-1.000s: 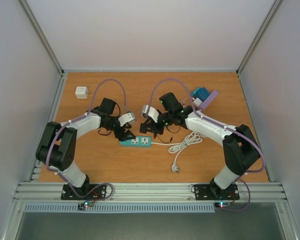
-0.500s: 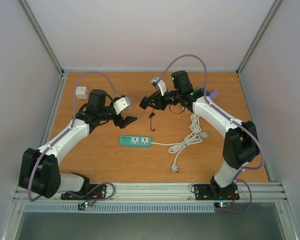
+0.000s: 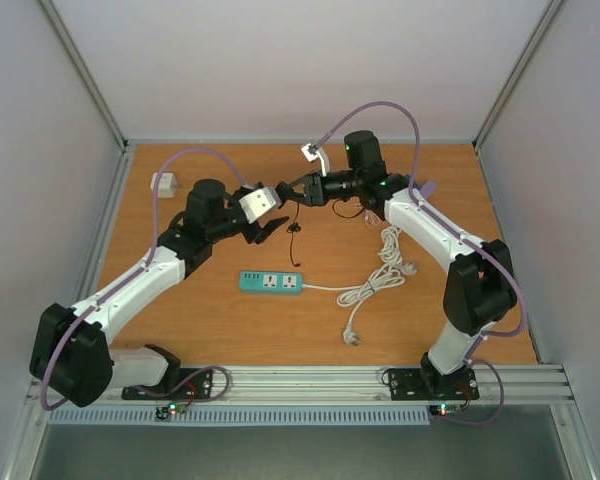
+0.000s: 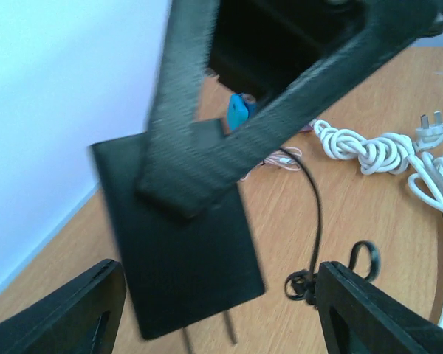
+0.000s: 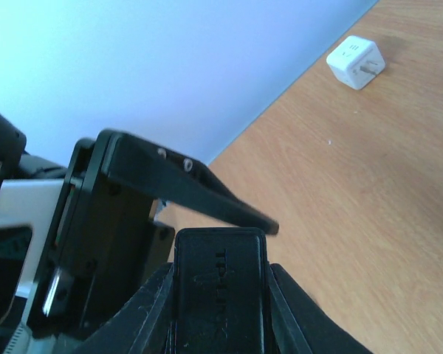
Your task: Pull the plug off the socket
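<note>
My left gripper (image 3: 268,220): jaws spread, gripping nothing, hovering just beside plug. Strip (image 3: 271,283) lying on table below both jaws, sockets bare. Plug (image 4: 177,243) hanging mid-air, prongs showing, clamped in my right gripper (image 3: 296,192). Pull looking done; perhaps only setting plug down remaining. Second ago both jaws working down at strip; now raised, left closing on right.

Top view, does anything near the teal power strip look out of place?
The black rectangular adapter plug is off the teal power strip, held aloft by the right gripper, its thin black cord dangling. No damage shows.
</note>
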Motion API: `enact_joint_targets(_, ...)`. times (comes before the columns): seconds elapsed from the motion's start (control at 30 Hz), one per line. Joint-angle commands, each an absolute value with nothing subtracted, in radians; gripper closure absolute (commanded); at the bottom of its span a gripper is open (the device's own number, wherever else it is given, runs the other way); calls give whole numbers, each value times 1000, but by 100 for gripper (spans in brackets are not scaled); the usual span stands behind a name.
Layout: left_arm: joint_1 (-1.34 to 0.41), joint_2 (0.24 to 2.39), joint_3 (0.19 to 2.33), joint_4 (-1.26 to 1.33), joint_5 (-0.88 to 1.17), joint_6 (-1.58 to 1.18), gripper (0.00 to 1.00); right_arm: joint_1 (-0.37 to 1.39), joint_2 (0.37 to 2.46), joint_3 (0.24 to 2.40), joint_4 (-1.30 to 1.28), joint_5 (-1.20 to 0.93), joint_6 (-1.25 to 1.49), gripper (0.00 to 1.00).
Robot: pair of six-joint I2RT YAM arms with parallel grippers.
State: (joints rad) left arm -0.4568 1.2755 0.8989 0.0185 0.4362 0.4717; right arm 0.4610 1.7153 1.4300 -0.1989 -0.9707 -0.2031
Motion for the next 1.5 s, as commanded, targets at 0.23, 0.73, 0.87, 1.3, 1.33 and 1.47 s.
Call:
enact_joint_targets(0.23, -509, 1253, 927, 143, 310, 475, 43, 459, 1715, 1393, -65, -1019, -14, 83)
enact_joint_targets(0.73, -506, 1270, 953, 103, 271, 421, 71, 454, 1717, 1387, -54, -1019, 32, 45)
enact_joint_targets(0.87, -472, 1302, 991, 23, 272, 401, 72, 425, 1711, 1402, -70, -1020, 23, 23)
enact_joint_targets(1.3, -220, 1601, 1203, -159, 271, 281, 71, 363, 1646, 1419, -233, -923, -221, 9)
enact_joint_targets(1.33, -206, 1635, 1228, -174, 267, 281, 71, 358, 1643, 1416, -244, -916, -230, 9)
enact_joint_targets(1.47, -148, 1746, 1313, -204, 276, 263, 70, 336, 1623, 1387, -261, -901, -260, 9)
